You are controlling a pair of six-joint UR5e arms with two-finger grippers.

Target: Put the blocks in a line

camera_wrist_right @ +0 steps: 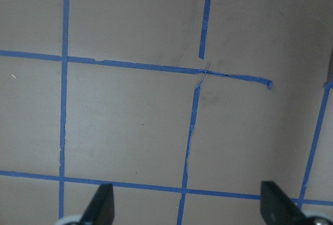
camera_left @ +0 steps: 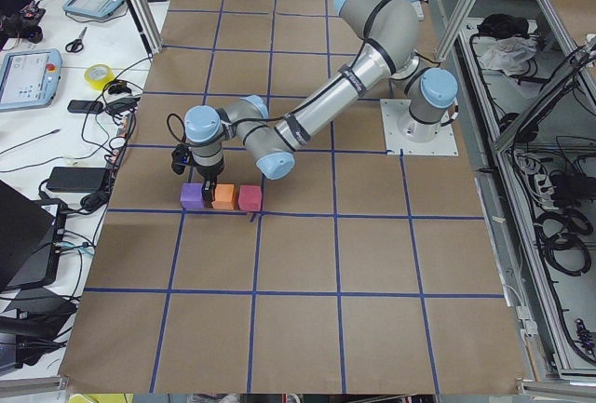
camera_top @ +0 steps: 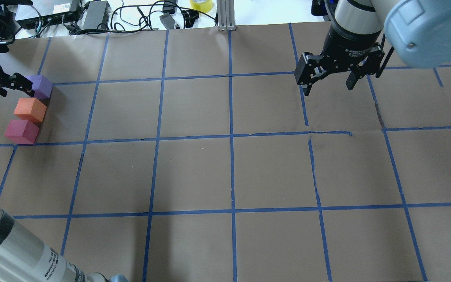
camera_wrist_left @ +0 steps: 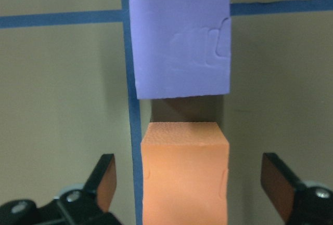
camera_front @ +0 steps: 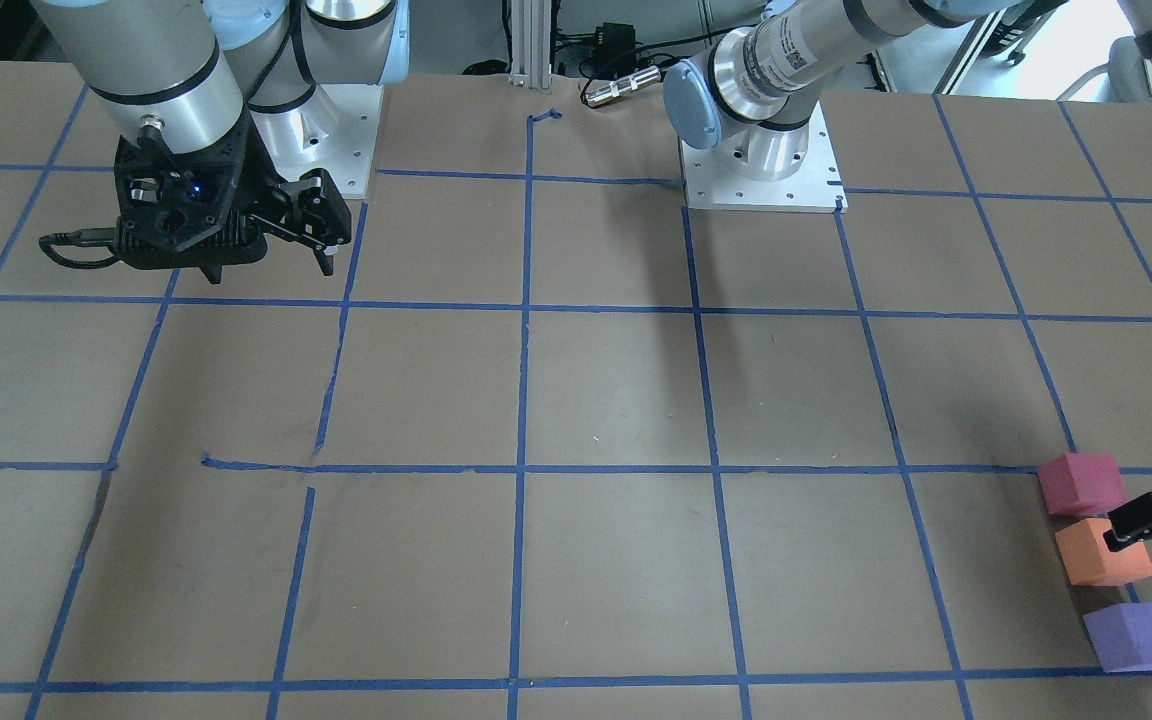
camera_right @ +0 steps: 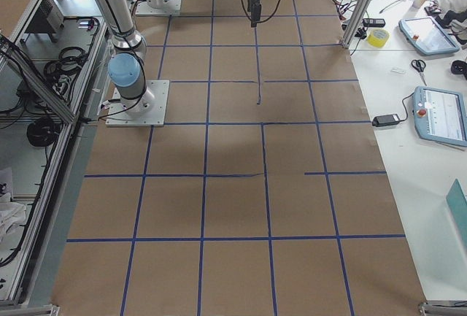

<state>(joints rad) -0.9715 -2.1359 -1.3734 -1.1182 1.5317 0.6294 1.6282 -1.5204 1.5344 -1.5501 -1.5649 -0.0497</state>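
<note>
the orange cube (camera_wrist_left: pixel 184 175) is bracketed, untouched, by the wide-spread fingers (camera_wrist_left: pixel 106 181) of the left gripper (camera_wrist_left: pixel 191 186); the purple cube (camera_wrist_left: pixel 179 43) is found just beyond.

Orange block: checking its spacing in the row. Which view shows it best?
Overhead exterior: orange block is unobstructed, both sides visible. In front-facing the left gripper overlaps it; left wrist crops it; exterior left shows it tiny; the others miss it.
</note>
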